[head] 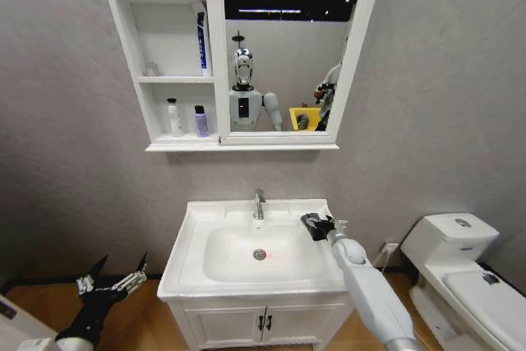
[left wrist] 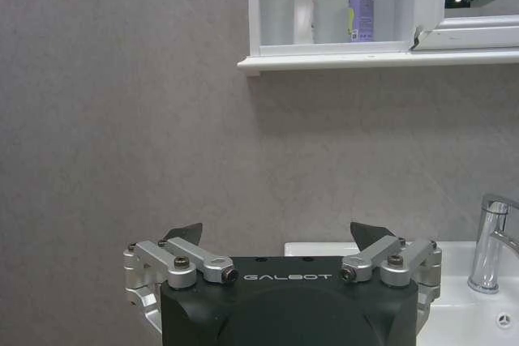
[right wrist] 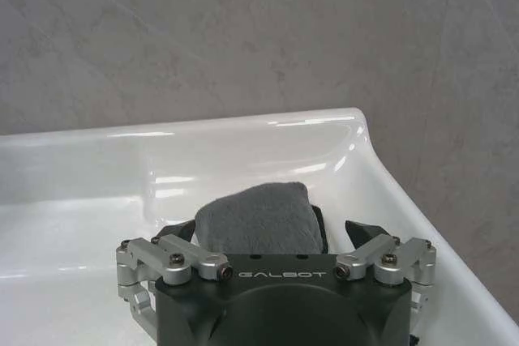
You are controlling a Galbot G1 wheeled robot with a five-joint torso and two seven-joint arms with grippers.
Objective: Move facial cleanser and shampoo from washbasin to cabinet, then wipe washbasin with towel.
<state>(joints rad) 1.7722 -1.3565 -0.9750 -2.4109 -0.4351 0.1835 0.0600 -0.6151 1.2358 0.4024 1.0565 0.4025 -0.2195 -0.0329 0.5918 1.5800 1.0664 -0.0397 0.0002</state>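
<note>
Head view. The cabinet (head: 215, 55) hangs on the grey wall at 12 o'clock above the washbasin (head: 193, 240); its three open shelves stand at 9 o'clock of the framed mirror (head: 288, 43). Bottom shelf: a white bottle (head: 173, 117) and, near it at its 3 o'clock, a purple bottle (head: 200, 122), both upright, with free shelf on either side. Middle shelf: a blue-and-white tube (head: 201, 40) leaning at the right-hand wall and a small pale object (head: 152, 70), too small to identify, at the left. The oval bowl of the washbasin holds only its round drain (head: 260, 254); the chrome tap (head: 259, 203) stands at the bowl's 12 o'clock.

The towel (head: 313, 224) lies on the flat rim of the washbasin at 3 o'clock of the bowl, close to the back-right corner. The right gripper (head: 319, 226) is over it; in the right wrist view its fingers (right wrist: 369, 232) stand spread on either side of the towel (right wrist: 258, 220), whether they touch it cannot be told.

The left gripper (head: 117, 277) hangs low at 9 o'clock of the washbasin, clear of its edge, fingers wide apart and empty, with open floor beneath. A white toilet (head: 460, 277) stands at 3 o'clock, apart from the washbasin
</note>
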